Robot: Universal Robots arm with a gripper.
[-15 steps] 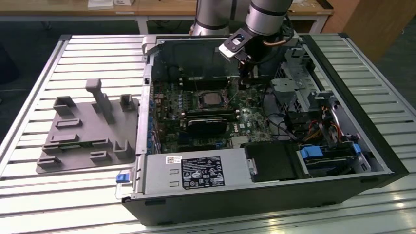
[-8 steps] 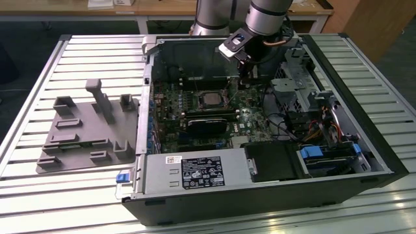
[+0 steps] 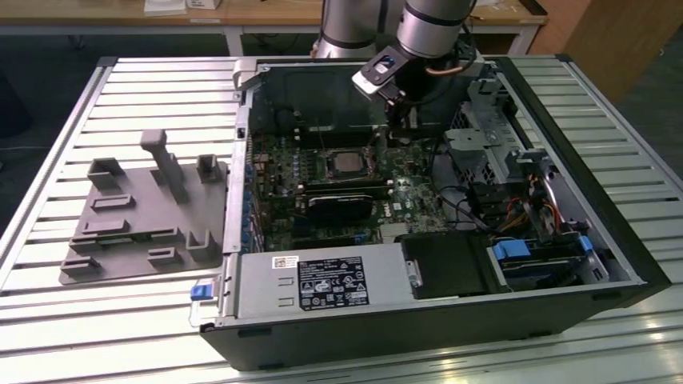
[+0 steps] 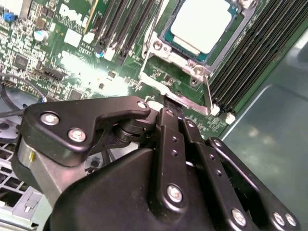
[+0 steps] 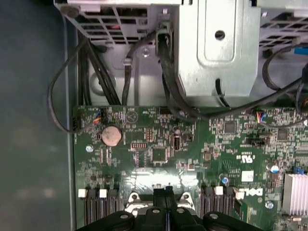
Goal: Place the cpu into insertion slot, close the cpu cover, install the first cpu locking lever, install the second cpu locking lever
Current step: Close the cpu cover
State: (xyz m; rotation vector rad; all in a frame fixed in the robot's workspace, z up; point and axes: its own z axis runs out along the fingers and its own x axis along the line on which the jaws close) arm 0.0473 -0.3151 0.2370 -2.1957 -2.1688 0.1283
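Hovering pinched narrow, the pincer (image 3: pixel 397 136) sat at two o'clock of the chip (image 3: pixel 344 162) lying in its socket (image 3: pixel 323 165) in the exterior view, where a misaimed push might scrape the board (image 3: pixel 411 192).

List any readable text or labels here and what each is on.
Black label on the metal box, exterior view: too small to read.
White sticker beside it: too small.
Circuit board, both wrist views: a maker's logo, not quoted; tiny white codes, blurred.

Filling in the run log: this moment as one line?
chip: seated in socket | gripper: shut, by socket edge
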